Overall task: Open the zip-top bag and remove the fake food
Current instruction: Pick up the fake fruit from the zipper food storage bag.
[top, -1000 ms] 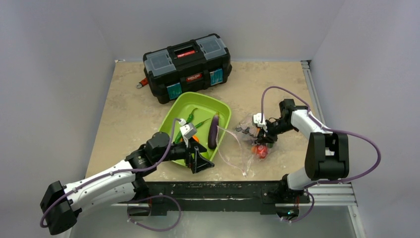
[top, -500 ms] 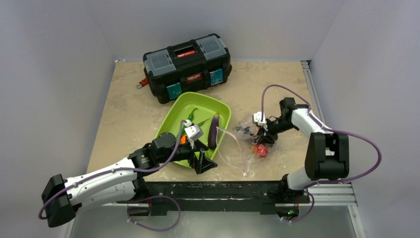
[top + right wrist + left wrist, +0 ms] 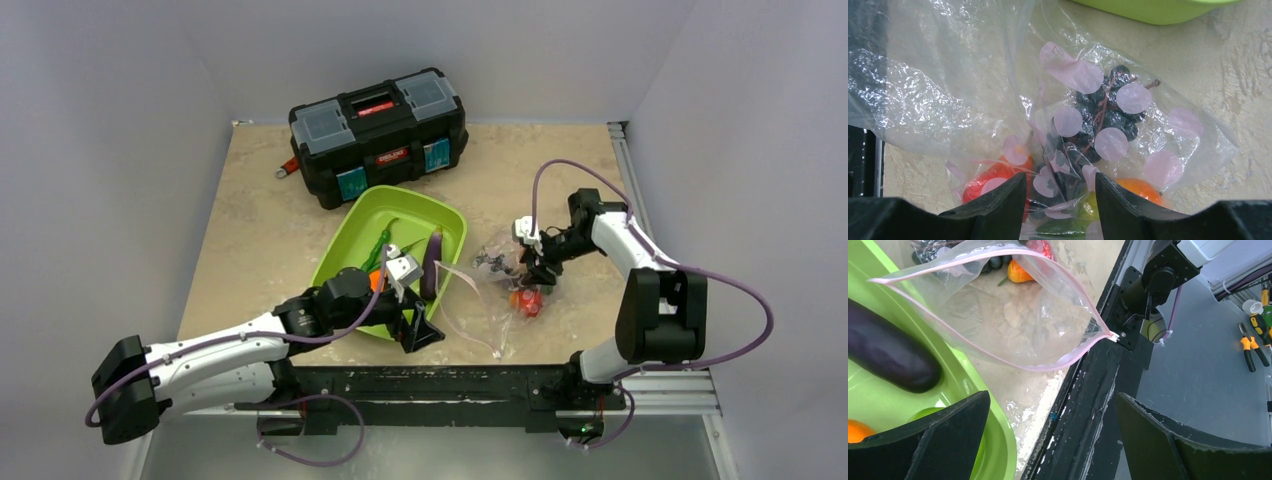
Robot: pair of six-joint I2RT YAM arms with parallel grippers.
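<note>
The zip-top bag (image 3: 480,300) lies right of the green tray (image 3: 445,212), its pink-zipped mouth (image 3: 1013,315) gaping toward my left gripper. My left gripper (image 3: 415,325) is open and empty over the tray's near corner and the table edge; in its wrist view (image 3: 1053,440) the mouth lies just ahead. A purple eggplant (image 3: 432,262), green chili peppers and an orange (image 3: 378,280) lie in the tray. My right gripper (image 3: 533,275) is at the bag's closed end; its jaws (image 3: 1059,200) are part open over the bag. Red and orange food, dark grapes and something green are inside the bag.
A black toolbox (image 3: 380,135) stands at the back, with a red-handled tool (image 3: 288,167) beside it. The table's black near edge (image 3: 1098,405) runs under my left gripper. An aluminium rail (image 3: 625,170) lines the right side. Grey walls close in the table.
My left gripper has moved slightly right along the tray's near edge, toward the bag's mouth. My right gripper has shifted only slightly at the bag's closed end.
</note>
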